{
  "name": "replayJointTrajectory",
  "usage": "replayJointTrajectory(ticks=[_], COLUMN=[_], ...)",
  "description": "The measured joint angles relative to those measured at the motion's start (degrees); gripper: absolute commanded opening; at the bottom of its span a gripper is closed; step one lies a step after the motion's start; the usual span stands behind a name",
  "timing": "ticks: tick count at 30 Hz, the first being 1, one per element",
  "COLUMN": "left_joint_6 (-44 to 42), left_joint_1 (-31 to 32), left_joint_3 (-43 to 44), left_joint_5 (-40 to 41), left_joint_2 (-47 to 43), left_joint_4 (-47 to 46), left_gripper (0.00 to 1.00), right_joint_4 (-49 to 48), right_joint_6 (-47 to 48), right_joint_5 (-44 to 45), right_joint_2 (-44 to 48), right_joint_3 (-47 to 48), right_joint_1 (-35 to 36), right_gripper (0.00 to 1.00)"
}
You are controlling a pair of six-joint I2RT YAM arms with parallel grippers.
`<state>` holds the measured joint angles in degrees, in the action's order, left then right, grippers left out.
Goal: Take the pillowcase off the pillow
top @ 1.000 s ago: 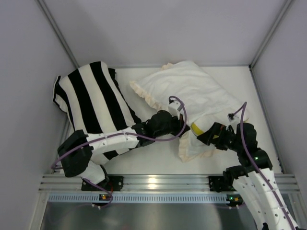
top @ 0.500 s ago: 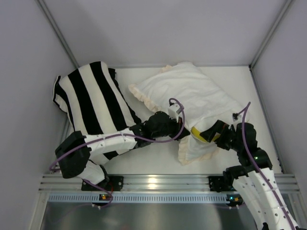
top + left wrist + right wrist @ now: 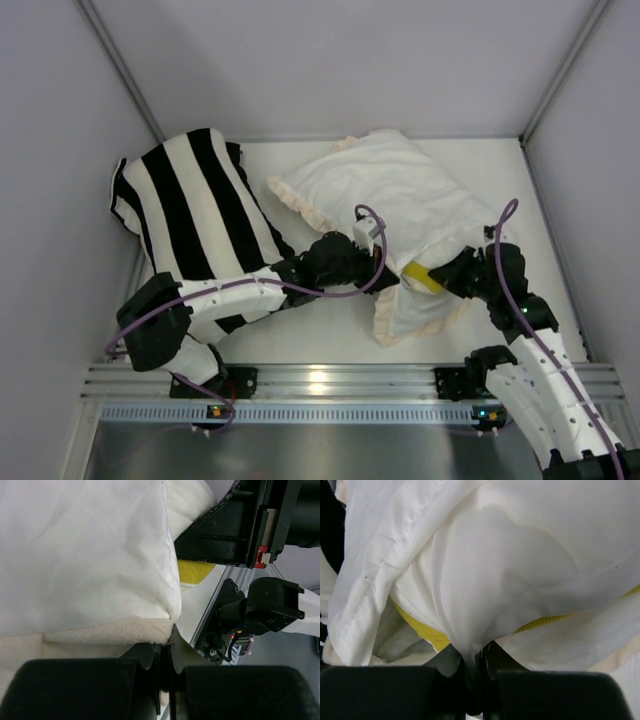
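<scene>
Bright, even light from above.
My black left fingers [image 3: 75,690] blur up close; glare spots the silver aluminium rail [image 3: 318,381].

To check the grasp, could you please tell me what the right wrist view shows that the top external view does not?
Only the right wrist view: the right gripper shut on a pinch of the pillow, and the white face of the pillowcase up close. Only the top external view: the whole striped cushion and the pillowcase's full outline beside it. Both: the pillow's yellow band.
</scene>
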<state>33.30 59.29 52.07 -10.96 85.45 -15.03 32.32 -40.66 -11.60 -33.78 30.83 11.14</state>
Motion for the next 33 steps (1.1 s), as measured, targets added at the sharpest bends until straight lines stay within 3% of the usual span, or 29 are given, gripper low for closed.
replayJointTrajectory(ticks=[5,12,18,29,33], left_joint_6=[0.39,6.54,13.42,17.03,13.49], left_joint_1=[0.07,-2.47,-10.58,-17.84,-16.22], left_joint_3=[0.20,8.48,10.03,11.85,9.88], left_joint_5=[2.58,14.34,14.75,8.85,5.33], left_joint_2=[0.00,4.85,11.26,15.91,15.47], left_joint_4=[1.31,14.34,18.21,19.69,18.93], left_gripper=[0.00,0.00,0.00,0.00,0.19], right_joint_4=[-0.61,1.99,9.84,17.35,17.44], right_joint_6=[-0.07,-0.04,0.63,2.32,2.62], right_joint_5=[0.44,1.36,1.31,1.44,1.53], right_joint_2=[-0.37,7.87,12.41,13.90,14.32], right_joint_3=[0.02,0.22,4.76,12.55,11.45], right_joint_1=[0.02,0.02,0.02,0.13,0.11], right_gripper=[0.00,0.00,0.00,0.00,0.00])
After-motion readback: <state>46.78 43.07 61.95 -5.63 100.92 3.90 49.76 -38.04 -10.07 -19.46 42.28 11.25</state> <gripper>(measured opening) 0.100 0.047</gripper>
